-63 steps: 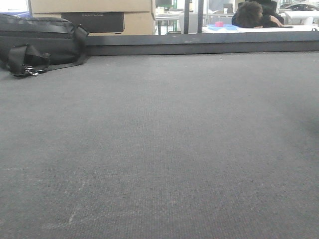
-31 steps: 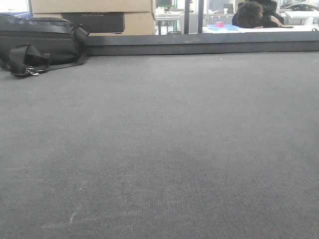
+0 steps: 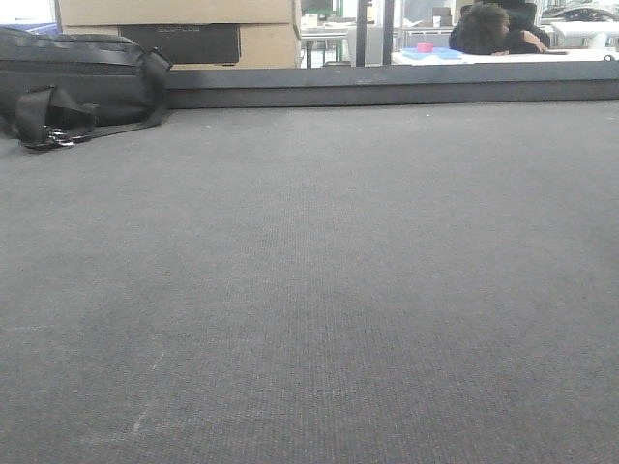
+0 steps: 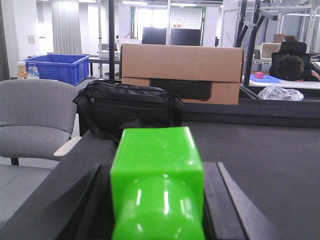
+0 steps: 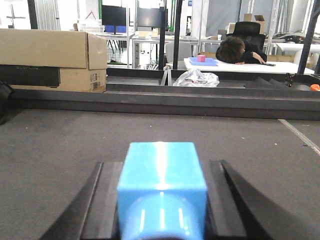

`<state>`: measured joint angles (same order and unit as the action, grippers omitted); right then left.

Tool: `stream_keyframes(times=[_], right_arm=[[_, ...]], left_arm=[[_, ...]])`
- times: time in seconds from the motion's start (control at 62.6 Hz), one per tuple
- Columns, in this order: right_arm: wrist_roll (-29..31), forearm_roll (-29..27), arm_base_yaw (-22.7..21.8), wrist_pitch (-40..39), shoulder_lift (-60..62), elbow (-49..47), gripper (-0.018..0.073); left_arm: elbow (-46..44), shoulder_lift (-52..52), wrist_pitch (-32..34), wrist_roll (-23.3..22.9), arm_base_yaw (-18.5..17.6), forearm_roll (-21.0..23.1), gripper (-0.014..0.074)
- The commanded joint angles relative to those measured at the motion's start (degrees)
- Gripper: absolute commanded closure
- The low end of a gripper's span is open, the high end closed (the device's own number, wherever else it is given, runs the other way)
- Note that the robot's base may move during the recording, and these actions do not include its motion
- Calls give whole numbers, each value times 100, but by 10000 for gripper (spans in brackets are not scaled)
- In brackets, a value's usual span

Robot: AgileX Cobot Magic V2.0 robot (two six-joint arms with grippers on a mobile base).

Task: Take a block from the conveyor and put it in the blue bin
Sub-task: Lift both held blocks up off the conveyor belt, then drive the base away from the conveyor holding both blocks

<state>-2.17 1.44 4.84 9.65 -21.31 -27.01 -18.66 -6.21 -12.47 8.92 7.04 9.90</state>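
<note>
In the front-facing view the conveyor [image 3: 309, 290] fills nearly everything with its grey woven belt; neither of my claws shows here, and no block lies on the belt. A black bag [image 3: 77, 82] sits at the far left corner, cut off by the frame, with a cardboard box [image 3: 261, 34] behind it past the edge rail [image 3: 387, 95]. Far beyond, a person [image 3: 488, 29] is slumped forward, too small to make out more. From my left wrist, my left claw [image 4: 159, 167] is clamped on a green block [image 4: 157, 185], its dark fingers [image 4: 95, 200] pressed to both sides; the block's lower part is blurred and cut off, and it hides the belt right below. The blue bin [image 4: 57, 67] stands well apart at the far left, beyond a grey chair [image 4: 35, 115]; I cannot tell what it rests on. From my right wrist, my right claw [image 5: 162, 165] grips a blue block [image 5: 162, 185] between its fingers, the bottom again out of frame. Behind the rail lies crumpled plastic [image 5: 196, 78], and the person rests their head on a white desk [image 5: 280, 67] beside a pink block [image 5: 201, 58] on a blue tray [image 5: 206, 62].
</note>
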Motion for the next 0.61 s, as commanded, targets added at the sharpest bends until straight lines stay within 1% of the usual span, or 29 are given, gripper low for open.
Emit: stream_keyframes(times=[0.0,0.112,0.176,0.591], right_arm=[[1,38,-8,38,62,-44,721],[1,38,-8,38,90,-44,721],[1,38,-8,38,90,-44,721],[1,38,-8,27,88,-44,721]], left_arm=[[-22,27,10,-36,-174,50,708],[-22,27,21,-36,-485,38,708],[-22,27,21,-36,-542,38,708],[-22,27,21,-36,-554,38,708]])
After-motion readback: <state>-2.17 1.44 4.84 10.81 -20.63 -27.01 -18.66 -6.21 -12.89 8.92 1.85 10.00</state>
